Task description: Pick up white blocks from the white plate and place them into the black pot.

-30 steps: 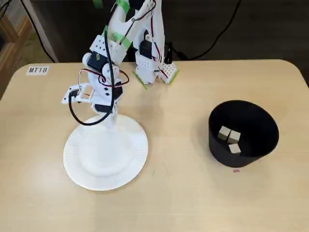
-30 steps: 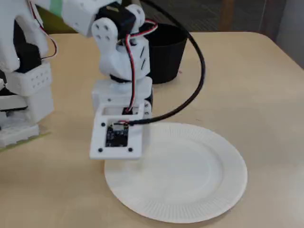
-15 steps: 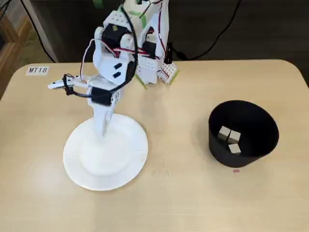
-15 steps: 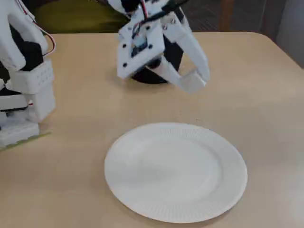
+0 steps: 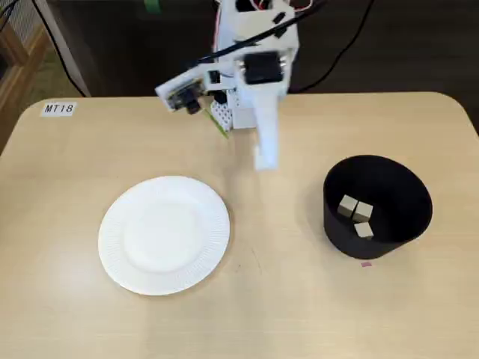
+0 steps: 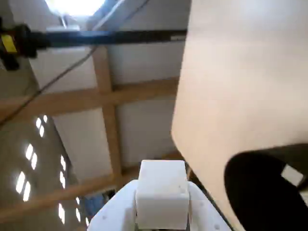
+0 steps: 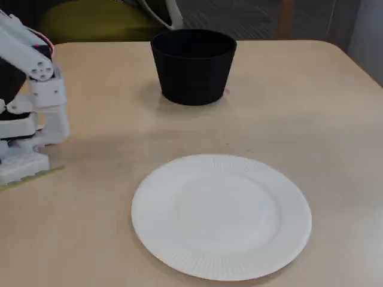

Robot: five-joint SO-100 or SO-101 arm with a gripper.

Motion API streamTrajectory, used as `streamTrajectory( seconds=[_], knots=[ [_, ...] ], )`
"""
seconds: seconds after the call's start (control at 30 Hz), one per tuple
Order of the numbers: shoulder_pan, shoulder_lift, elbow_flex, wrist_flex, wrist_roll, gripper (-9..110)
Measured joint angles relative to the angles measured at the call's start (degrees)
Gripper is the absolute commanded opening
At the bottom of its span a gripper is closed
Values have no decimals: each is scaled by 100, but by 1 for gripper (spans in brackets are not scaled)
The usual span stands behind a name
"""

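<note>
The white plate (image 5: pixel 165 234) lies empty on the table's left in a fixed view; it is near the front in the other fixed view (image 7: pixel 221 215). The black pot (image 5: pixel 352 239) stands at the right and holds three white blocks (image 5: pixel 357 215). In the wrist view the pot (image 6: pixel 260 192) shows at lower right with two blocks showing inside. My gripper (image 5: pixel 266 161) hangs shut on a white block at the back of the table, between plate and pot and apart from both. It also shows in the wrist view (image 6: pixel 162 197) and at the left of the other fixed view (image 7: pixel 51 134).
The arm's base (image 5: pixel 239 112) stands at the table's back edge. A label reading MT18 (image 5: pixel 58 108) is stuck at the back left corner. A small pink mark (image 5: pixel 366 263) lies in front of the pot. Cables hang behind the table.
</note>
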Motion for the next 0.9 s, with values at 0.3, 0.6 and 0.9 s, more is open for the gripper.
streamTrajectory(
  seconds=[0.3,0.6,0.9],
  knots=[
    [-1626,-1371,-1670,1995,-571,-2],
    [-2065,-4693,-5001,4219,-1441,-2],
    [-2127,-5484,-5361,4280,-1714,-2]
  ],
)
